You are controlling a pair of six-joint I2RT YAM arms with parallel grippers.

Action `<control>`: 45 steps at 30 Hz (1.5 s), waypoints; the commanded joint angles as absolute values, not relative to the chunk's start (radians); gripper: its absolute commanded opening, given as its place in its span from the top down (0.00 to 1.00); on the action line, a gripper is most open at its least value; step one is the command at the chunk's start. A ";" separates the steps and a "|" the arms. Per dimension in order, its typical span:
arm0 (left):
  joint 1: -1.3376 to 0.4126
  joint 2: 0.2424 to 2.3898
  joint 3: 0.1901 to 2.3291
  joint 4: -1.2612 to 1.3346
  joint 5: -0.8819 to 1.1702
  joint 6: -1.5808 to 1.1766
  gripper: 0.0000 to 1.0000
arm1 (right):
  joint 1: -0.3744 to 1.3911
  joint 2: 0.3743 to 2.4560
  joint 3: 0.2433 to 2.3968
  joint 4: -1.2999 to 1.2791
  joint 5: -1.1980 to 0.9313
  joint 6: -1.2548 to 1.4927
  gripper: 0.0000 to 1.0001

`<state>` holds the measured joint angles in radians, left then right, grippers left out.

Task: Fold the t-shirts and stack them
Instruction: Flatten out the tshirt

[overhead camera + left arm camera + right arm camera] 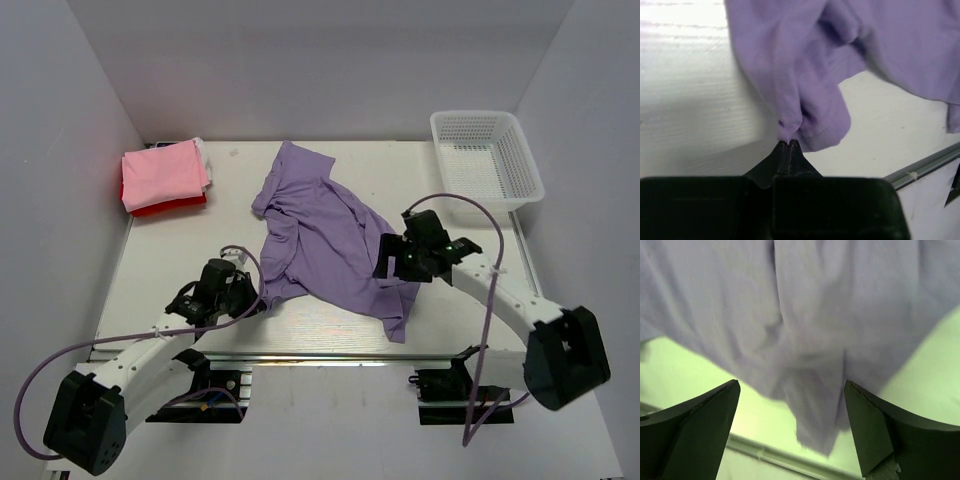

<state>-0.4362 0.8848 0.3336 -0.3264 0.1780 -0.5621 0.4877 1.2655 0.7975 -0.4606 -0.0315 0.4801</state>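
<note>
Tabletop (160, 262); red t-shirt (170, 207) half-hidden

The white worktop (170, 270) carries a crumpled lavender-purple cotton t-shirt (320, 235) at its middle, a folded red t-shirt (165, 208) beneath a folded light pink t-shirt (160, 175) at the far left corner, and a white plastic mesh basket (525, 170) far right.

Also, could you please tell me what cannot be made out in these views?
Top view: the red t-shirt is mostly covered by the folded pink t-shirt.
Left wrist view: how much lavender t-shirt the shut left gripper pinches is hidden between its fingers.
Right wrist view: blur and the frame edges hide which part of that shirt lies ahead of the open right gripper.
</note>
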 commanded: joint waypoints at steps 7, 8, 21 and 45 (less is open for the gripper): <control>-0.442 0.818 0.419 -0.333 0.100 -0.564 1.00 | 0.520 1.014 0.663 -0.821 -0.068 0.615 0.10; -0.442 0.818 0.431 -0.365 0.021 -0.578 1.00 | 0.529 1.014 0.660 -0.840 -0.061 0.612 0.10; -0.431 0.854 0.491 -0.393 -0.158 -0.649 1.00 | 0.744 1.247 0.647 -0.796 0.100 0.635 0.18; -0.431 0.845 0.526 -0.396 -0.150 -0.629 1.00 | 0.785 1.073 0.498 -0.354 0.181 0.624 1.00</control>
